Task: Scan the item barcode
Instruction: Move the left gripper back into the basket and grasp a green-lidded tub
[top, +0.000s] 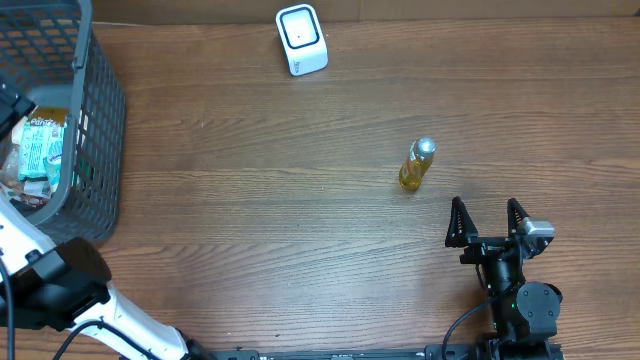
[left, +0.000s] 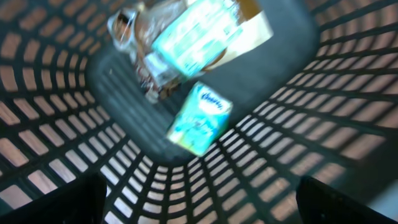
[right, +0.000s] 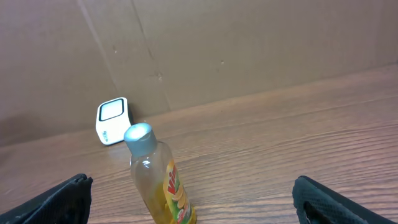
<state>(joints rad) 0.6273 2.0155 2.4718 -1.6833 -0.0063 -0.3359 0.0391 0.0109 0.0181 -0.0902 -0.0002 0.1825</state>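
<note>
Bottle: upright on the bench, yellow liquid, silver cap; just ahead of the right end effector, apart from it.
Right end effector: fingers spread wide, holding nothing.
Scanner: white, at the far edge, well beyond the bottle.
Basket: dark mesh, far left; holds a pale teal carton and crumpled packets.
Left end effector: spread wide above the basket's inside, holding nothing.

Overhead: soft even light from above, table grain sharp, shadows barely there. Left wrist: heavy motion blur, basket mesh and packets smeared, print mostly unreadable. Right wrist: crisp, warmer, dimmer, small glint on bottle cap, flat light on cardboard wall.
</note>
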